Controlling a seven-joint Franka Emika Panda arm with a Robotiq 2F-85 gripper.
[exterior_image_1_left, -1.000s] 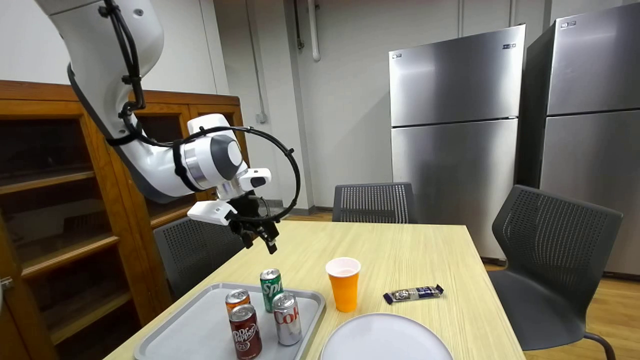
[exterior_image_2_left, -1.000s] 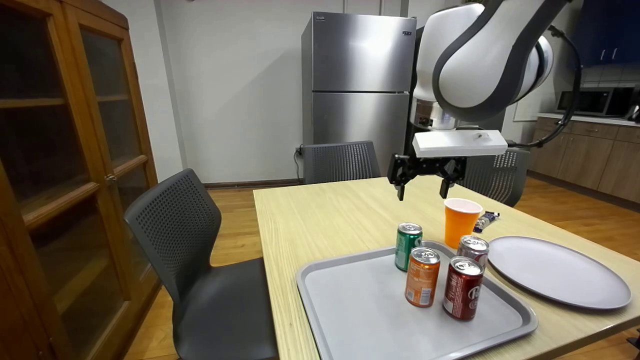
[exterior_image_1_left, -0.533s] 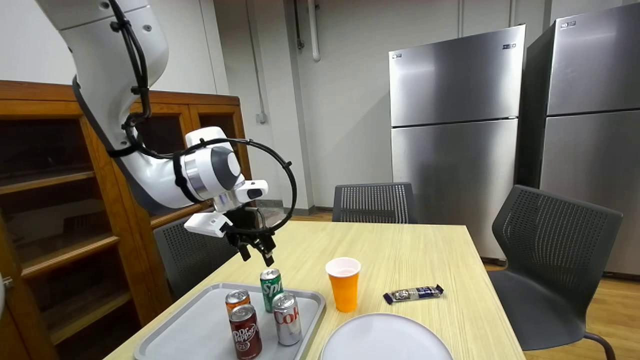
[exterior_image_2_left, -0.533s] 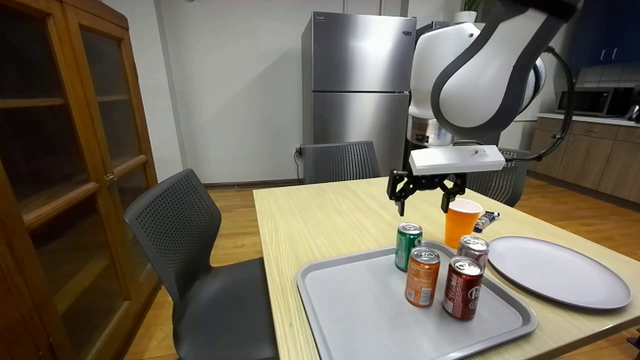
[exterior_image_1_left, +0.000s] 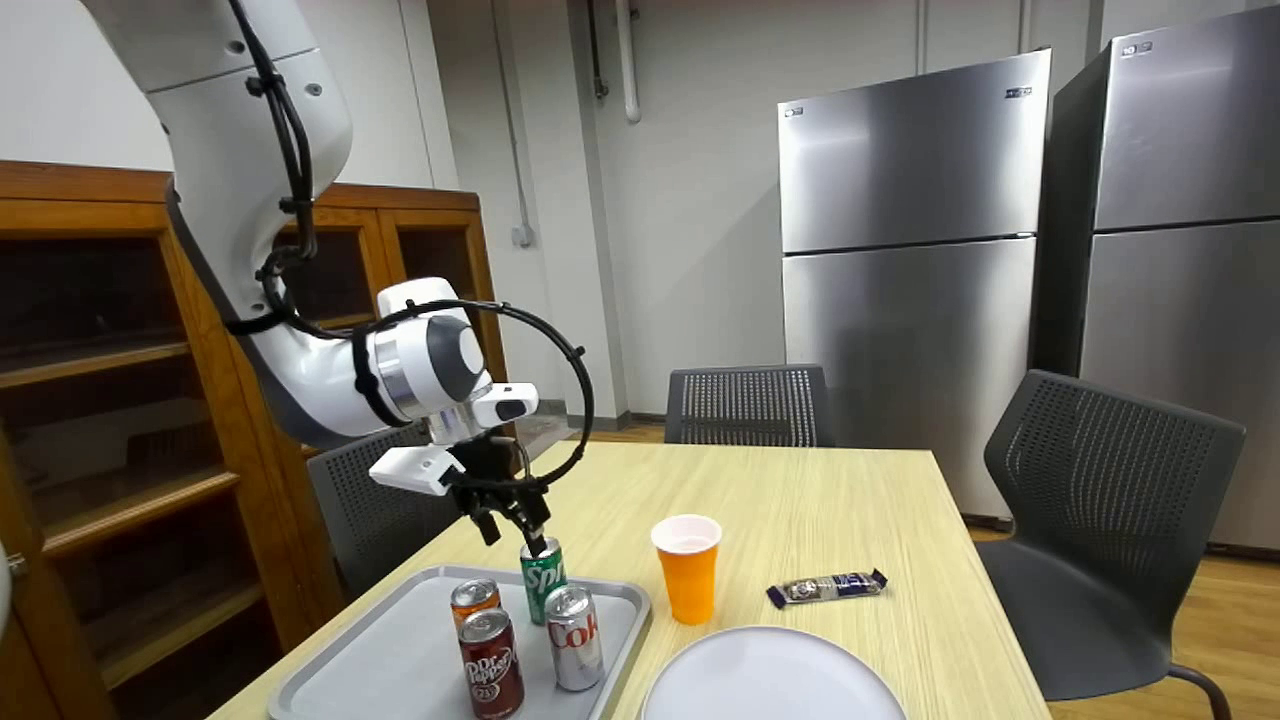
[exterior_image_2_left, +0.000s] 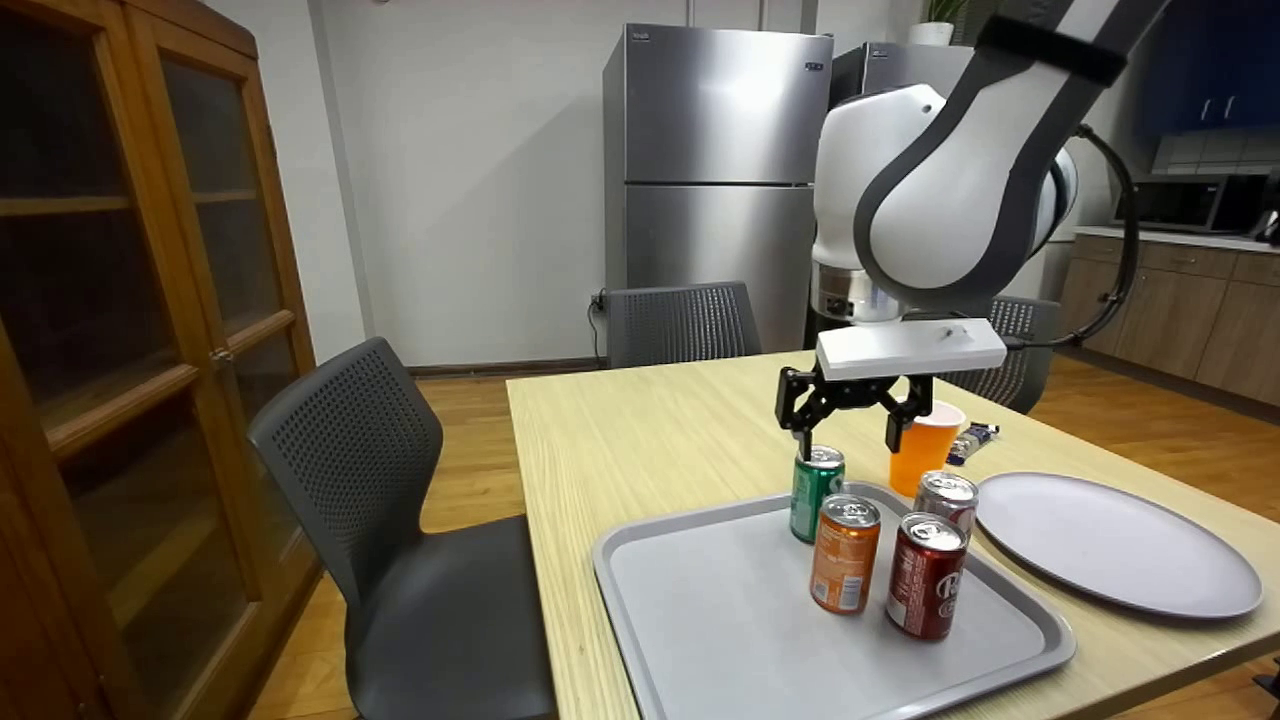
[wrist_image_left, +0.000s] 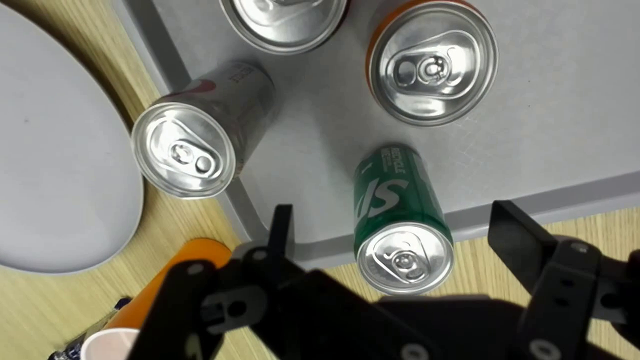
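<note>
In an exterior view: gripper (exterior_image_1_left: 513, 541) angled down just over the green Sprite can (exterior_image_1_left: 544, 587), which stands upright on the gray tray (exterior_image_1_left: 380, 640) near the corner closest to the orange cup (exterior_image_1_left: 690, 578). In an exterior view: jaws spread wide, one in line with the Sprite can's rim, orange can (exterior_image_2_left: 846, 560) and Dr Pepper can (exterior_image_2_left: 925, 585) farther in from the tray's far edge. Wrist view: Sprite can's lid between the jaws, apart from both; silver Coke can (wrist_image_left: 205, 132) just inside the tray's side edge, plate (wrist_image_left: 60, 150) outside it.
</note>
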